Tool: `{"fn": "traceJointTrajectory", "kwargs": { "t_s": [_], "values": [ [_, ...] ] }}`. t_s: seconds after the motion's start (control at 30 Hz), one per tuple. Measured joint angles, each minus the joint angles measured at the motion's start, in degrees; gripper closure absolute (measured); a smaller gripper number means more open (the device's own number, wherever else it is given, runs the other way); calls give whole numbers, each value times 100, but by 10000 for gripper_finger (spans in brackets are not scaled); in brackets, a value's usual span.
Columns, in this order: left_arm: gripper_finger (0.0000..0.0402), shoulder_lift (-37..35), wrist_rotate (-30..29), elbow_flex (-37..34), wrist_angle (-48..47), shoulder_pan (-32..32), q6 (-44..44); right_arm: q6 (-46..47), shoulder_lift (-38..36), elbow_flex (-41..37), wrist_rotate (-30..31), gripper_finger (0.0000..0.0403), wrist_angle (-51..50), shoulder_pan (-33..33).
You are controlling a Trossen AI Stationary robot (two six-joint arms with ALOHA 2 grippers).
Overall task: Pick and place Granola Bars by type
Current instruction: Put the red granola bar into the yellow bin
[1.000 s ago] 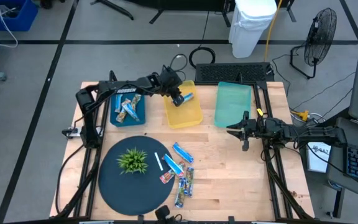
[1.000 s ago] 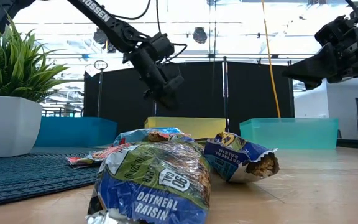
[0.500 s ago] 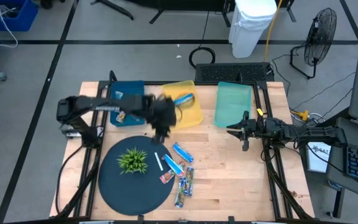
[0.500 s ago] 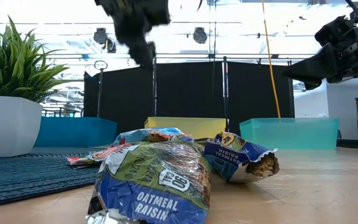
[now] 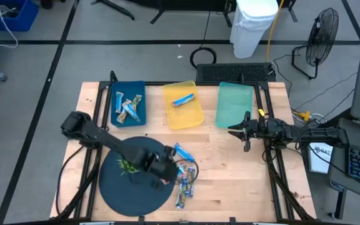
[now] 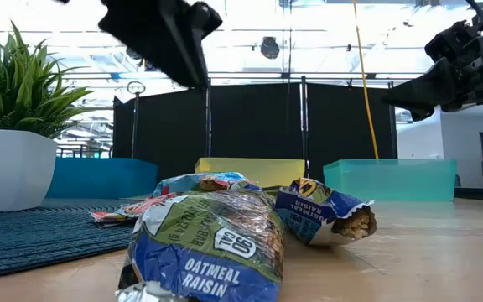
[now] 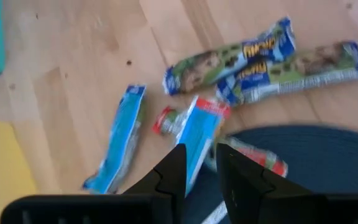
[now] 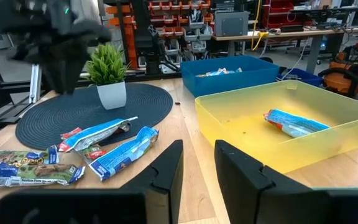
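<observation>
My left gripper (image 5: 165,167) hangs open with a narrow gap over the loose granola bars (image 5: 186,178) at the round dark mat's (image 5: 127,194) right rim, touching nothing. Below its fingers in the left wrist view lie a light blue bar (image 7: 120,140), a blue bar with a red end (image 7: 194,127), two brownish-green bars (image 7: 229,59) and a red one (image 7: 253,155) on the mat. One light blue bar (image 5: 183,99) lies flat in the yellow tray (image 5: 195,115). Several bars (image 5: 128,107) lie in the blue tray (image 5: 114,119). My right gripper (image 5: 242,134) waits open by the teal tray (image 5: 234,103).
The left arm crosses over the small green plant (image 5: 126,165) in its white pot (image 8: 110,93) on the mat. The three trays stand in a row along the table's far side. Bare wood lies between the bars and my right gripper. A fan and a white bin stand beyond the table.
My left gripper has swung fast from over the yellow tray toward the table's near edge and now hangs above the loose bars beside the mat. The light blue bar stays lying in the yellow tray. The loose bars have not moved.
</observation>
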Motion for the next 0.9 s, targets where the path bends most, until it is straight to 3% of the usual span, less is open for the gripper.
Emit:
{"fn": "traceJointTrajectory", "kwargs": {
  "t_s": [0.13, 0.27, 0.47, 0.57, 0.7, 0.9],
  "values": [
    [309, 475, -227, 1, 18, -293, -409, 0, -1, 0, 6, 318, 25, 0],
    [309, 973, -552, -1, -281, -620, -147, 0, -2, 0, 6, 320, 39, 0],
    [309, 1588, -2967, -1, -332, -1099, 921, 0, -2, 0, 6, 318, 53, 0],
    [309, 1753, -3753, -1, -339, -1213, 1125, 0, -2, -1, 4, 317, 66, 0],
    [309, 1804, -3792, -1, -372, -1232, 923, 0, -2, 0, 4, 316, 66, 0],
    [307, 1804, -3221, -1, -284, -1107, 605, 0, -2, -1, 4, 318, 66, 0]
  ]
}}
